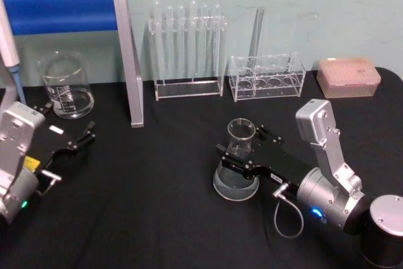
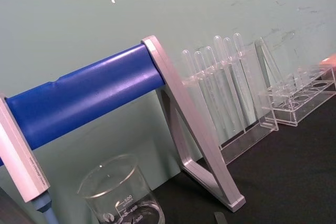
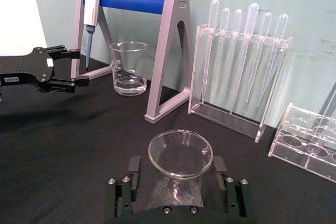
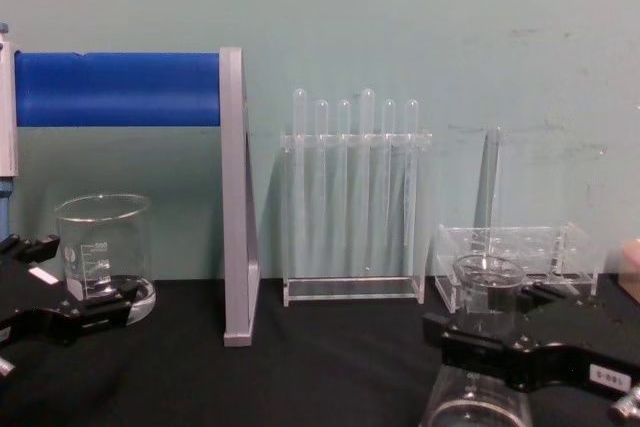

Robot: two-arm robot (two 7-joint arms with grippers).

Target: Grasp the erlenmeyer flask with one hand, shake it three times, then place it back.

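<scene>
Head view: right pincer opening around the erlenmeyer flask neck, base on the worktop near 5 o'clock; smooth glass could slip during shaking; left pincer open, idle at 9 o'clock.

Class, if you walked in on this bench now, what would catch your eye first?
First, the clear glass conical erlenmeyer flask standing on the black table, its neck between the fingers of the black right gripper. Next, the blue-barred grey stand at the back left, beside a clear straight-walled beaker, where the black left gripper waits open.
</scene>
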